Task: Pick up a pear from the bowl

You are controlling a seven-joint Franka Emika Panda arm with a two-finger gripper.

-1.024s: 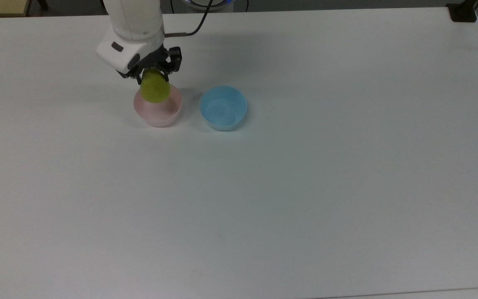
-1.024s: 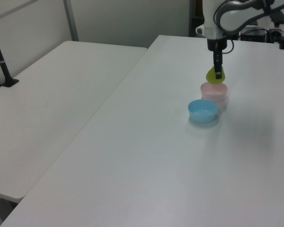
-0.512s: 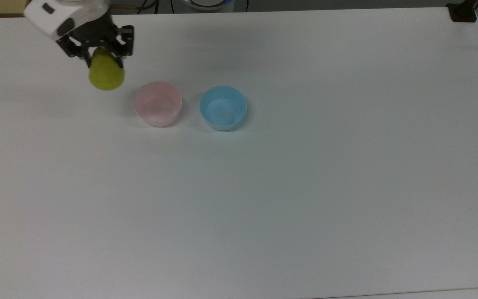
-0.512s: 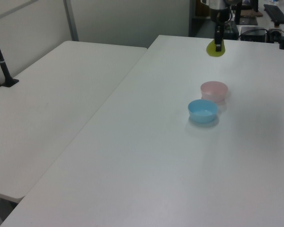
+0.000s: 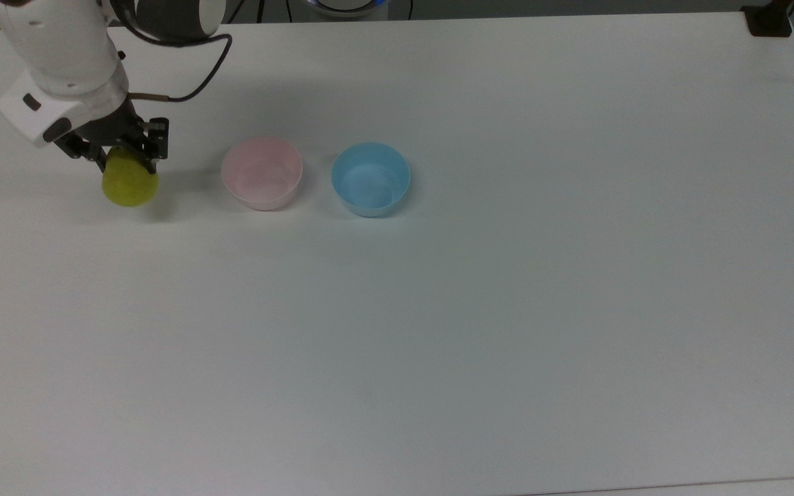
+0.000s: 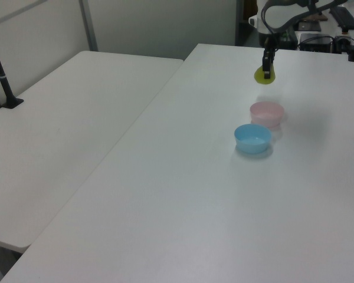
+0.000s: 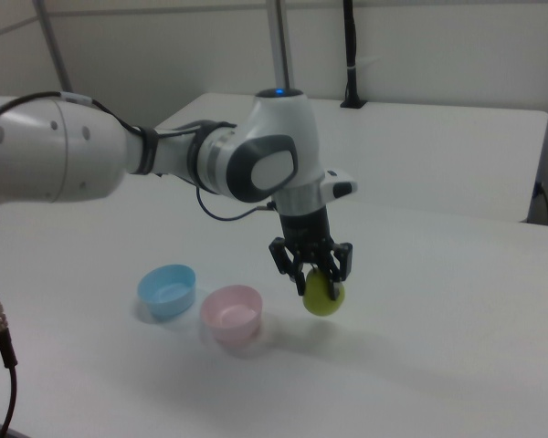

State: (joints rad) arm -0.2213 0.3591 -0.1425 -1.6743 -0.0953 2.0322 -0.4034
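We held the pear (image 5: 130, 184) clenched by its narrow top in our hand (image 5: 121, 153), so its round bottom hung free below the fingers. It sat well clear of the pink bowl (image 5: 262, 172), off to the top view's left of it and close above the bench (image 5: 438, 310), which we judged meant the pick was done. The bowl stood empty, the blue bowl (image 5: 370, 178) just beside it. The pear looked yellow-green, smooth and dull, narrower than the bowl.

smooth matt plastic pink bowl (image 5: 262, 172) and blue bowl (image 5: 371, 178), matt white table (image 5: 480, 310)
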